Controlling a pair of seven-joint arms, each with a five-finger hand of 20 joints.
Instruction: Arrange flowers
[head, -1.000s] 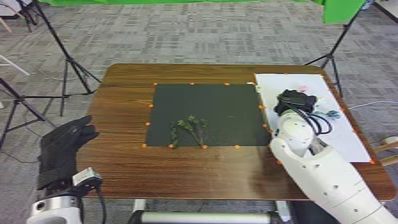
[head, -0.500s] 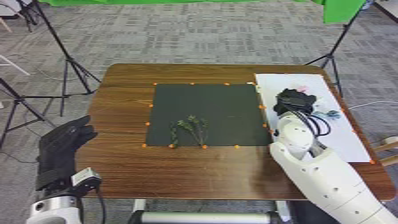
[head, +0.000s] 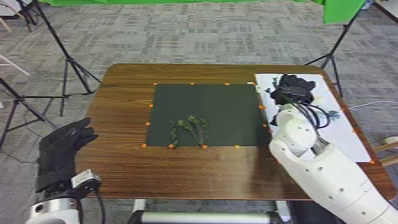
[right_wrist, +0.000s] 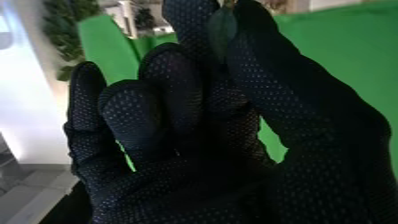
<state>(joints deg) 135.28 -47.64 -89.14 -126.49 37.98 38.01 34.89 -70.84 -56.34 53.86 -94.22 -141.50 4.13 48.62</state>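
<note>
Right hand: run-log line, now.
right hand: pinching green leaf; over: white sheet; left hand: closed; green sprigs: on dark mat

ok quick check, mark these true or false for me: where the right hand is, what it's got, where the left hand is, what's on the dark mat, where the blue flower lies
1. The right hand is over the white sheet. True.
2. Green sprigs lie on the dark mat. True.
3. The blue flower lies on the dark mat. False: the blue flower is on the white sheet.
4. The right hand pinches a green leaf. True.
5. The left hand is on the dark mat. False: the left hand is by the table's left edge.
</note>
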